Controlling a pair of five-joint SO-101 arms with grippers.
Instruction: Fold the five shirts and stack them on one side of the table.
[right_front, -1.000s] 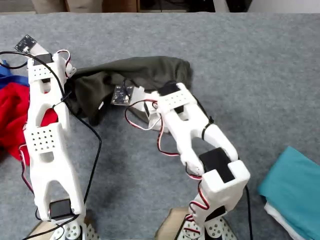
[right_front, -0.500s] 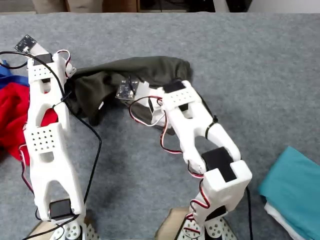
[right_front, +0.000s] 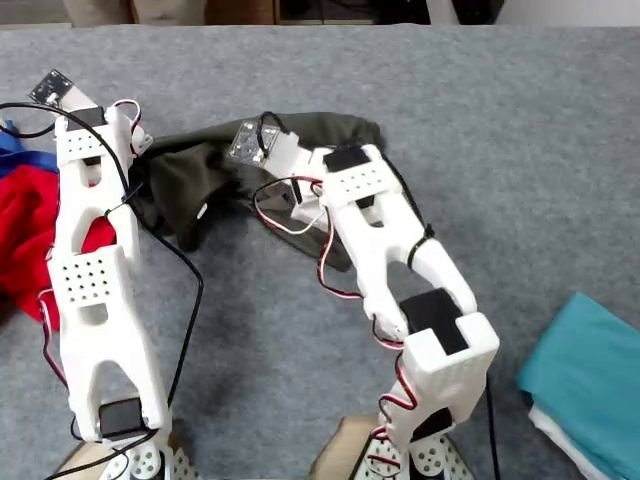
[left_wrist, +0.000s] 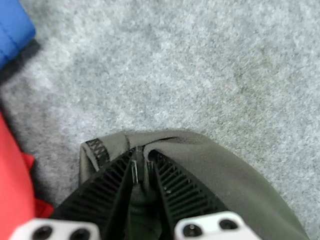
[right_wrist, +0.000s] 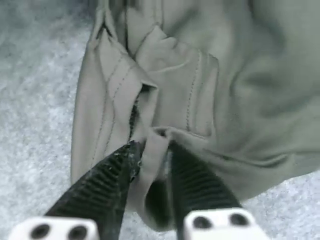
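Left gripper (left_wrist: 142, 161) pinches the crumpled olive-green fabric shirt (left_wrist: 225, 170) at its hem; right gripper (right_wrist: 154, 147) clamps a fold; open grey felt table (right_front: 520, 130) beyond.

Five shirts lie on one grey desk (right_front: 500, 150). One olive shirt (right_front: 330, 135) is at the far centre. One red shirt (right_front: 22, 235) is at the left edge, with one blue shirt (left_wrist: 12, 22) just beyond it. At the near right, one teal shirt (right_front: 590, 370) lies on one white shirt (right_front: 563, 438). There are two arms, the left arm (right_front: 95, 280) and the right arm (right_front: 400, 260). There are two grippers, the left gripper (left_wrist: 141, 167) and the right gripper (right_wrist: 152, 145).
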